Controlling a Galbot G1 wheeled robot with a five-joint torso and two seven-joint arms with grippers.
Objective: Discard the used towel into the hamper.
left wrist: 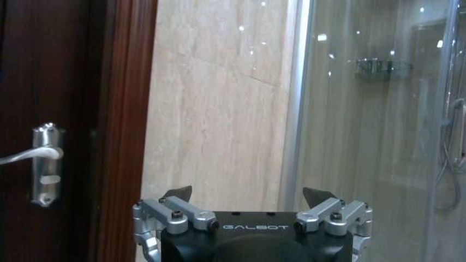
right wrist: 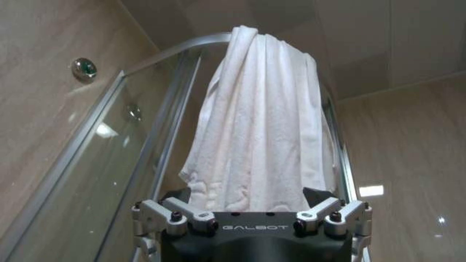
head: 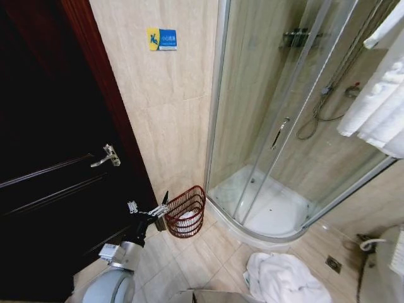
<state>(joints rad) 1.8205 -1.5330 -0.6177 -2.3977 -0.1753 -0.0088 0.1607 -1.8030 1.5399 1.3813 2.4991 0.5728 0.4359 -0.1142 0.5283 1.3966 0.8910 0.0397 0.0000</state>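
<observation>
Your left claw [head: 159, 210] is spread wide with nothing in it; its fingers [left wrist: 178, 192] stand well apart in the left wrist view. In the head view it sits low, at about 7 o'clock from centre. The hamper [head: 187, 211] is just beside it at its 3 o'clock, on the tile floor against the wall, between the dark door [head: 44, 189] and the shower cabin [head: 278, 126]. You can see something white inside the hamper, but I cannot tell what.

Your right claw [right wrist: 246, 194] is also wide. A white hanging towel [right wrist: 258, 131] is draped over the cabin's top rail [right wrist: 174, 48], and its lower edge drops between the spread fingers [right wrist: 317, 194]. I cannot tell whether they touch the cloth.

A crumpled floor towel [head: 284, 279] lies at 5 o'clock in the head view, well apart from the hamper, by the curved shower base [head: 271, 211]. The white hanging towel is at 2 o'clock. The door handle [head: 107, 156] is at 9 o'clock, and a blue-yellow sign [head: 162, 39] at 11 o'clock on the wall.
</observation>
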